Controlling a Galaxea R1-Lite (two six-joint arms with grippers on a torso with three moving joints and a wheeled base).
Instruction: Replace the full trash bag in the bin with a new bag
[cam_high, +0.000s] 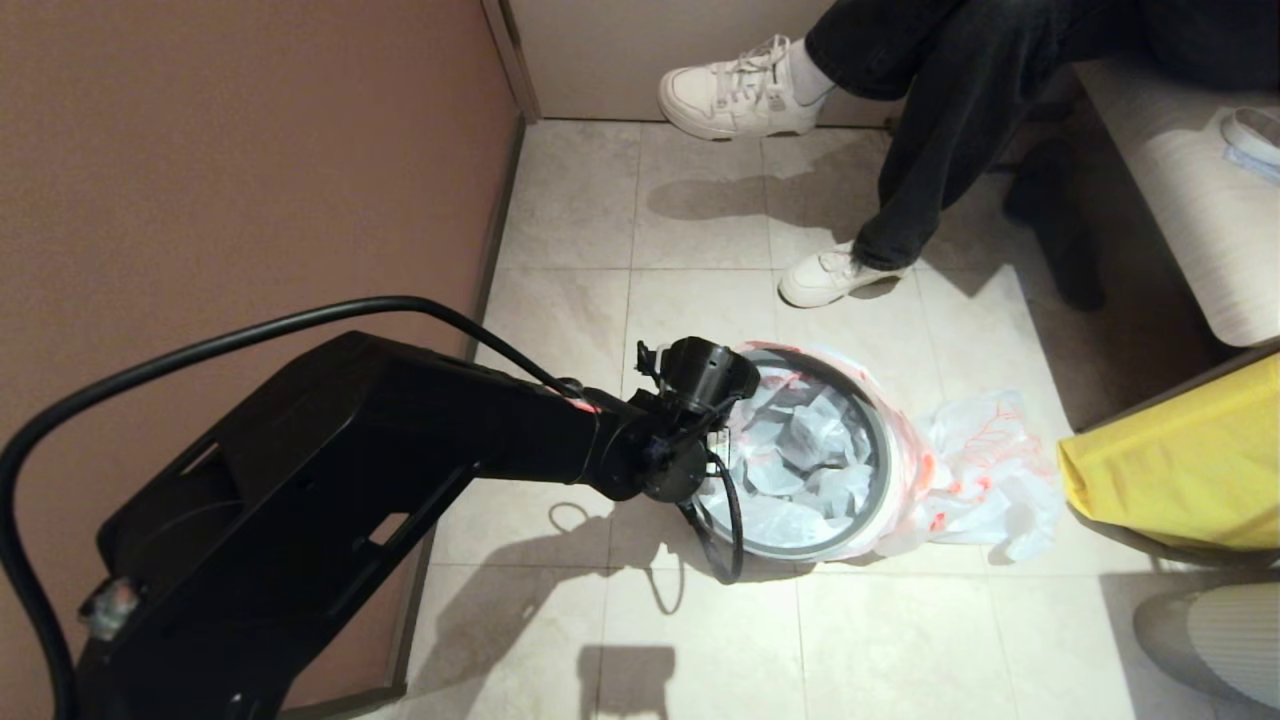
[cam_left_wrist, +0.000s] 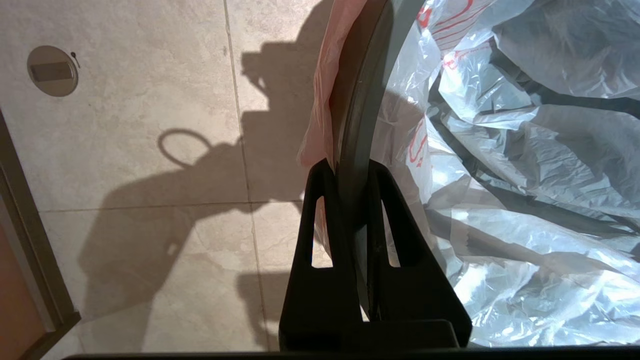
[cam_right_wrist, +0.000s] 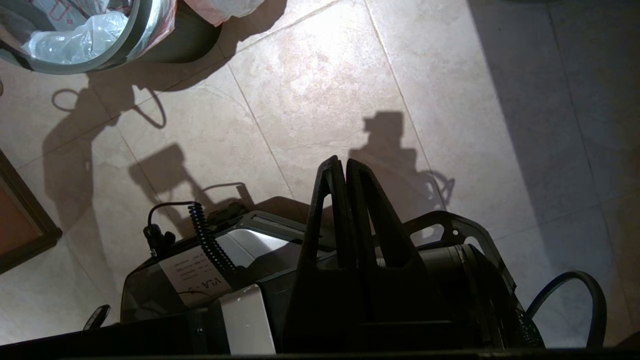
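Note:
The bin (cam_high: 800, 545) stands on the tiled floor with a grey hoop (cam_high: 880, 440) as its rim. The full trash bag (cam_high: 800, 455), crumpled translucent film with a pink-red edge, lines it and folds over the rim. My left gripper (cam_high: 712, 425) is at the bin's left side, shut (cam_left_wrist: 350, 167) on the hoop (cam_left_wrist: 357, 100) and the film edge (cam_left_wrist: 320, 100). A loose bag (cam_high: 985, 470), limp and red-printed, lies on the floor against the bin's right side. My right gripper (cam_right_wrist: 345, 162) hangs shut and empty over my base; the head view does not show it.
A seated person's legs and white shoes (cam_high: 830, 275) are just behind the bin. A yellow object (cam_high: 1180, 470) and a bench (cam_high: 1190, 210) are at the right, and a brown wall (cam_high: 250, 160) at the left. A round floor cover (cam_left_wrist: 52, 70) is set in the tiles.

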